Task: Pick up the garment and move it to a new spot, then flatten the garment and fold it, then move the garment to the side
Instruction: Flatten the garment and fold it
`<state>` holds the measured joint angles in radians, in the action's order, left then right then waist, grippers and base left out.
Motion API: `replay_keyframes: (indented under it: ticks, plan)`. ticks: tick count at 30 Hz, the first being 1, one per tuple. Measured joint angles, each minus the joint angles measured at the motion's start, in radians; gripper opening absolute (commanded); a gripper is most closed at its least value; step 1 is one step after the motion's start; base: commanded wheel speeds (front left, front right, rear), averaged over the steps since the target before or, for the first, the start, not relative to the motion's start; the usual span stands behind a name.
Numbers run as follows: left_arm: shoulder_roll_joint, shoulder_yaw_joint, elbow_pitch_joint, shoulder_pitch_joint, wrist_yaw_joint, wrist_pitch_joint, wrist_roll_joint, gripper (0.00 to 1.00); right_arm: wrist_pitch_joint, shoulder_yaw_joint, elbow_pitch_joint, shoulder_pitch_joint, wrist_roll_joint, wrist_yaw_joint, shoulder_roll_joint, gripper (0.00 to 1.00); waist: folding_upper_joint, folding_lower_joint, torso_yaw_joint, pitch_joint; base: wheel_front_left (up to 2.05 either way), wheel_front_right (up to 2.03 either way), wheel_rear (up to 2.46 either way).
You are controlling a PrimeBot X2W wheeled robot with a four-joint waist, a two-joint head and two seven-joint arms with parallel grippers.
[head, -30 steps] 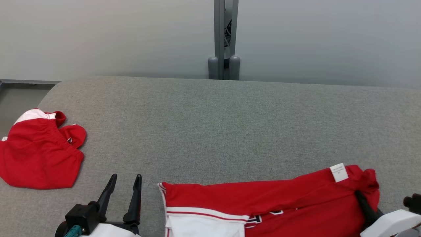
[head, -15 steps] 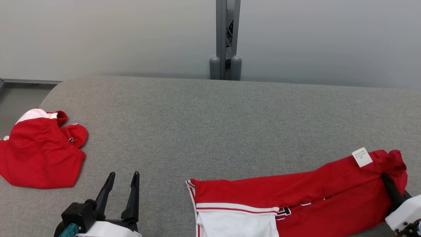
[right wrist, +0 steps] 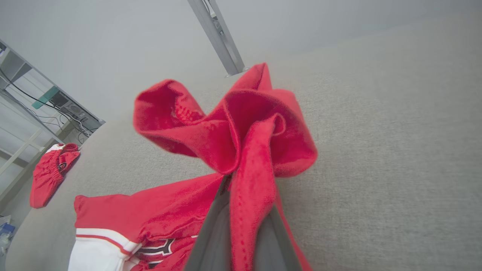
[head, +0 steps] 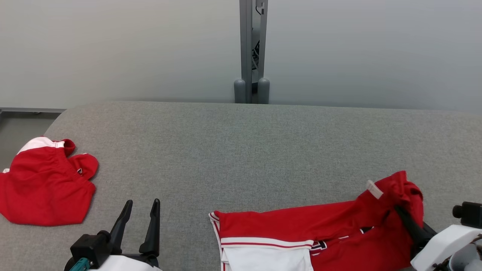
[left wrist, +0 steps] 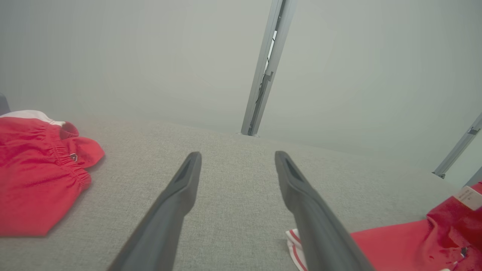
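The garment (head: 301, 226), red with a white panel and striped trim, lies along the near edge of the grey padded table (head: 241, 150). Its right end is lifted and bunched, with a white label showing. My right gripper (head: 398, 209) is shut on that bunched end; in the right wrist view red cloth (right wrist: 241, 139) folds over the right gripper (right wrist: 235, 180) and hides its tips. My left gripper (head: 143, 203) stands open and empty at the lower left, apart from the garment's left edge (left wrist: 395, 241). The left wrist view shows the left gripper (left wrist: 238, 155) over bare table.
A second red and white garment (head: 45, 188) lies crumpled at the table's left edge, also visible as a heap (left wrist: 30, 180) left of my left gripper. A grey post (head: 250, 56) stands behind the table's far edge against a pale wall. Shelving (right wrist: 22, 113) stands beyond the left end.
My right gripper pulled the garment's end to the right, then brought it back leftward, so the cloth slackened and bunched. The head camera tilted slightly. The left gripper stayed put.
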<state>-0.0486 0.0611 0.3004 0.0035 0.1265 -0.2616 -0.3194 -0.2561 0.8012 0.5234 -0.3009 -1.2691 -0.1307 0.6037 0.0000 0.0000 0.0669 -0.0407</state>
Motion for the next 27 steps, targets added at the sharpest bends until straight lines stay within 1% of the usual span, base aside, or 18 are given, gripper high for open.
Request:
replay_keyframes:
  ticks: [5,11,14,21,27]
  plan:
    - [0.000,-0.005,-0.002,0.005,-0.004,0.000,-0.017,1.00,0.024,0.053,-0.098,0.003,-0.041,0.000,-0.010,0.00,0.0000,0.0000,-0.007,-0.013,0.00,0.00,0.00]
    - [0.000,-0.003,-0.001,0.008,-0.005,0.000,-0.026,1.00,0.070,0.103,-0.202,0.006,-0.104,0.000,-0.039,0.00,0.0000,0.0000,-0.008,-0.018,0.00,0.00,0.00]
    - [0.000,-0.004,0.000,0.007,-0.005,0.000,-0.032,1.00,0.084,0.131,-0.222,0.006,-0.105,0.000,-0.052,0.00,0.0000,0.0000,-0.005,-0.020,0.00,0.00,0.00]
    - [0.000,-0.003,0.003,0.007,-0.012,0.000,-0.053,1.00,0.102,0.163,-0.260,0.002,-0.158,0.000,-0.119,0.00,0.0000,0.0000,0.011,-0.026,0.00,0.00,0.00]
    - [0.000,0.002,0.005,0.007,-0.013,0.000,-0.063,1.00,0.106,0.193,-0.242,-0.011,-0.174,0.000,-0.178,0.00,0.0000,0.0000,0.034,-0.029,0.00,0.00,0.00]
